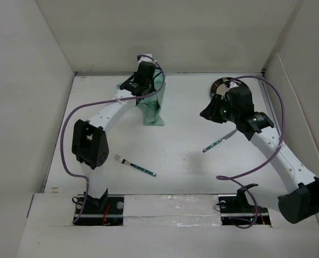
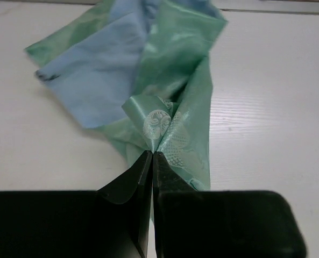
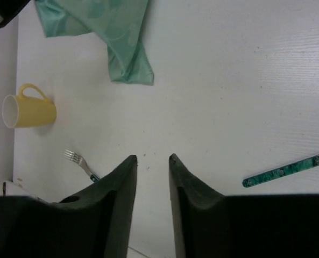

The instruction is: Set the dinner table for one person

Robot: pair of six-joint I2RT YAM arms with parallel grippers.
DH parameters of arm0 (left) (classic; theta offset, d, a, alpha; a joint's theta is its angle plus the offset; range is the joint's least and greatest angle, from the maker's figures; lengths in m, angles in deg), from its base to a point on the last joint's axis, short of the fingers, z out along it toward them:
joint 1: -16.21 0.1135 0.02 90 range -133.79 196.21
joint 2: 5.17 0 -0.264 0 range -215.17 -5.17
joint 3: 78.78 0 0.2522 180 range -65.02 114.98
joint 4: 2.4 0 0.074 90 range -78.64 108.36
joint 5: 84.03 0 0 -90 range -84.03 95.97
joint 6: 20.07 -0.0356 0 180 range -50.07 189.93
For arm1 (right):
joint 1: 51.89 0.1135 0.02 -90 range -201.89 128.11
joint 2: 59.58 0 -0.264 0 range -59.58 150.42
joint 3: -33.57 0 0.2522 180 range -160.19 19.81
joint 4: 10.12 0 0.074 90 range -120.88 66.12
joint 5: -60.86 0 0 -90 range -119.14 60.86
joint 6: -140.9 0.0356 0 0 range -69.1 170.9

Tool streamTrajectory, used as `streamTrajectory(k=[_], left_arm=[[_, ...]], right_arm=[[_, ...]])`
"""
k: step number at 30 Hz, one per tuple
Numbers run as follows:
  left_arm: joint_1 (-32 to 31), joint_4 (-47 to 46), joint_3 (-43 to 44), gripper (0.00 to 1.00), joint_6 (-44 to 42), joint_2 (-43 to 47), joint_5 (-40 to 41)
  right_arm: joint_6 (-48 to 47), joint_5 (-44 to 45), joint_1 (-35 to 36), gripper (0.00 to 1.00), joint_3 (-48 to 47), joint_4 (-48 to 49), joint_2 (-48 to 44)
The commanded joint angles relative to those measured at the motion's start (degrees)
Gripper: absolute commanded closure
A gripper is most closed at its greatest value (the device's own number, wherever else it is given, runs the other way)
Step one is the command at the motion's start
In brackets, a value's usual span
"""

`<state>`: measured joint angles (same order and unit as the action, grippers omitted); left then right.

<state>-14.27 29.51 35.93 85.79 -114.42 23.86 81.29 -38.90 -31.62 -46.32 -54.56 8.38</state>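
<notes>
The dinner table (image 1: 191,166) is a white surface with white walls. At its far side a mint-green placemat (image 1: 151,107) hangs crumpled from my left gripper (image 1: 143,75). In the left wrist view that gripper (image 2: 153,153) is shut on a pinched fold of the placemat (image 2: 175,64), whose blue underside shows. My right gripper (image 1: 208,112) hovers above the table's right half. The right wrist view shows it (image 3: 151,157) open, with only bare table between its fingers.
A fork (image 1: 132,165) with a teal handle lies front left. A second teal-handled utensil (image 1: 218,142) lies below the right gripper. A shiny plate (image 1: 221,86) sits at the back right, partly hidden. A yellow mug (image 3: 30,110) stands by the left wall.
</notes>
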Motion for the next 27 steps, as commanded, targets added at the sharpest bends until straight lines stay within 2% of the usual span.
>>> streamTrajectory(k=[1,2,4,9,12,13,19,23,27], left_arm=[[1.9,-4.1,-8.1,1.0,4.1,9.1,4.1],[1.9,-5.0,-9.1,1.0,4.4,10.6,4.8],[2.4,-5.0,-9.7,1.0,4.9,13.2,7.1],[2.4,-4.0,-9.3,1.0,3.5,16.4,11.3],[2.4,-3.8,-9.4,1.0,3.2,17.3,11.4],[2.4,-3.7,-9.5,1.0,3.2,17.4,10.9],[2.4,-3.8,-8.1,1.0,2.3,17.8,10.6],[2.4,-4.2,-7.4,1.0,2.1,18.4,10.0],[2.4,-4.1,-2.3,1.0,2.2,18.3,5.8]], right_arm=[[3.0,0.1,-0.4,0.61,3.0,6.2,1.1],[3.4,-0.6,-0.4,0.49,3.7,7.5,3.2],[5.0,-1.8,1.4,0.34,4.7,10.9,5.8],[6.0,0.7,10.5,0.22,1.0,15.8,18.9],[5.6,2.5,14.7,0.2,-4.2,19.2,25.9],[5.6,3.4,17.1,0.21,-6.1,18.9,31.0],[11.5,5.9,22.7,0.33,-19.2,21.4,48.1],[12.9,12.1,28.5,0.31,-26.1,22.1,53.8],[16.6,13.0,29.6,0.31,-22.6,28.9,51.5]])
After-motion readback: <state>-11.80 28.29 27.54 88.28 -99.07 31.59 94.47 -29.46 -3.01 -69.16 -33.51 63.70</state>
